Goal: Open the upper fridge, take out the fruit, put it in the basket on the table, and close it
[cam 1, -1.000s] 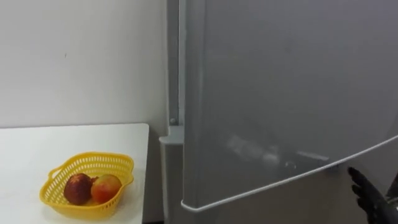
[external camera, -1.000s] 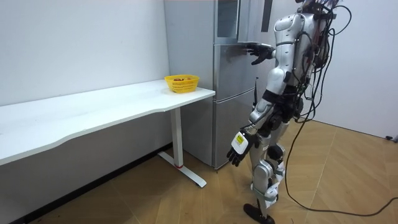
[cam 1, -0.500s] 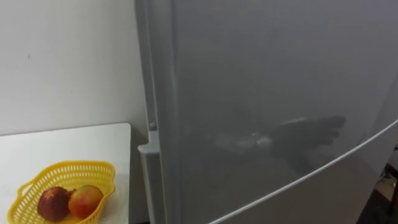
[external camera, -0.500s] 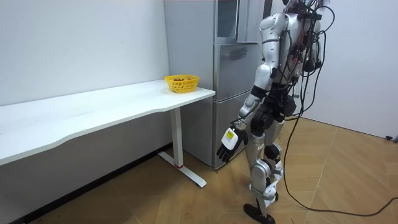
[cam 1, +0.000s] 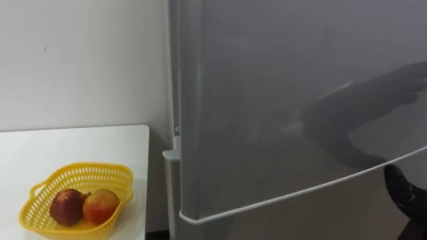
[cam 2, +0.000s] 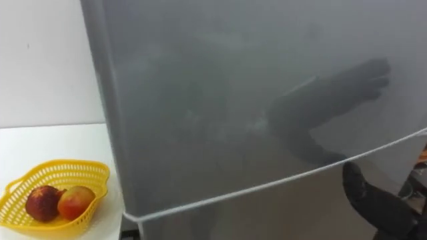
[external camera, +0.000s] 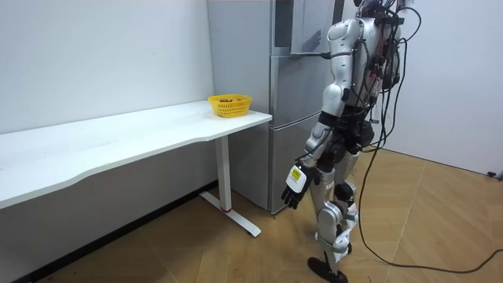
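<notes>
Room view: left hand (external camera: 292,193) hangs slack.
Eye views: your right hand (cam 2: 373,200) beside upper fridge door (cam 1: 280,100), grip unreadable.
Progress: door looks ajar; being pushed shut.

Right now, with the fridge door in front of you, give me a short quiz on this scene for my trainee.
1. True or false: the yellow basket holds two pieces of fruit.
2. The basket stands on: A) the white table; B) a chair; C) a shelf.
3. In the room view, which robot hand hangs low by the robot's leg?
Key: 1 true; 2 A; 3 the left.
</notes>
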